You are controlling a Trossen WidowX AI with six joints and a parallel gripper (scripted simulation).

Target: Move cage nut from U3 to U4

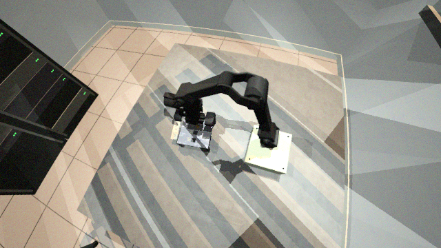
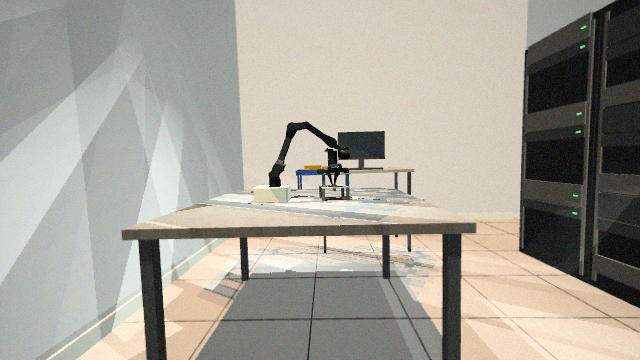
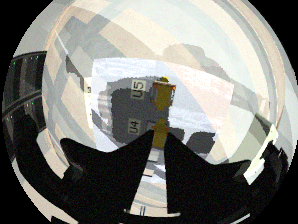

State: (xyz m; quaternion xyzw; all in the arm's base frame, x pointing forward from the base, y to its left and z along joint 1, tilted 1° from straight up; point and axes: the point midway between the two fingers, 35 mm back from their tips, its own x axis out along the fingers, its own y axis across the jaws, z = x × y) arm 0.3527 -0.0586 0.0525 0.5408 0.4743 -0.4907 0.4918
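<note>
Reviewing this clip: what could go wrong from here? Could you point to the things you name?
The gripper point(image 1: 194, 136) point(image 2: 334, 186) point(image 3: 158, 135) holds a cage nut point(image 3: 160, 139) beside the U4 label point(image 3: 134, 126). It might sit crooked or catch one wing if lowered off-square; whether it is already in the hole, I cannot tell.

The other nut point(image 3: 163, 96), by the U5 label point(image 3: 138, 89), is close by, so a sideways slip could knock it.

Opening the fingers may drag the held nut.

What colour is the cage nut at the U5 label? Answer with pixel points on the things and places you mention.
Golden yellow; the wrist view shows the cage nut point(image 3: 163, 96) best.

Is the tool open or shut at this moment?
The tool is shut on a cage nut: its dark fingertips meet the yellow nut beside label U4.
</note>
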